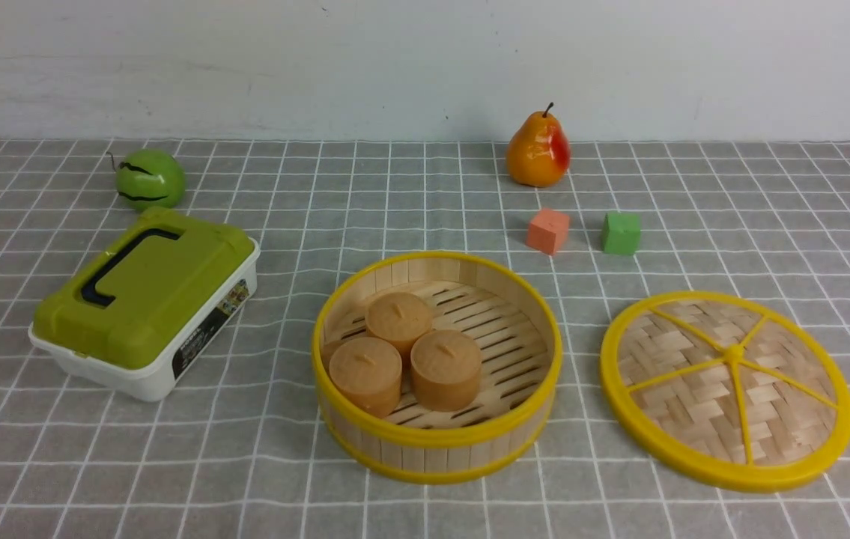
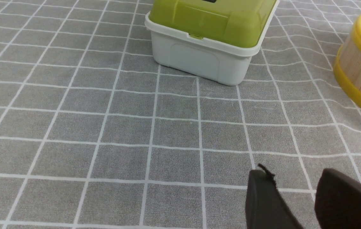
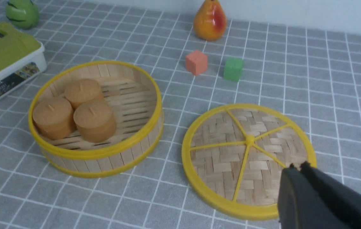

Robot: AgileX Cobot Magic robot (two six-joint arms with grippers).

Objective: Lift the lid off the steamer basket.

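With its fingers closed on nothing, the right gripper (image 3: 299,167) hovers over the table (image 3: 167,197); the lid (image 1: 732,385) lies at the basket's (image 1: 436,442) 4 o'clock, apart from it.

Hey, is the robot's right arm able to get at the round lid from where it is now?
Probably yes: nothing lies on the lid, and it sits apart from the steamer basket. The end effector would have to open first.

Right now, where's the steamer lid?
Front view: the lid lies flat on the gray grid cloth, right of the open steamer basket, nearer the camera than the green cube.
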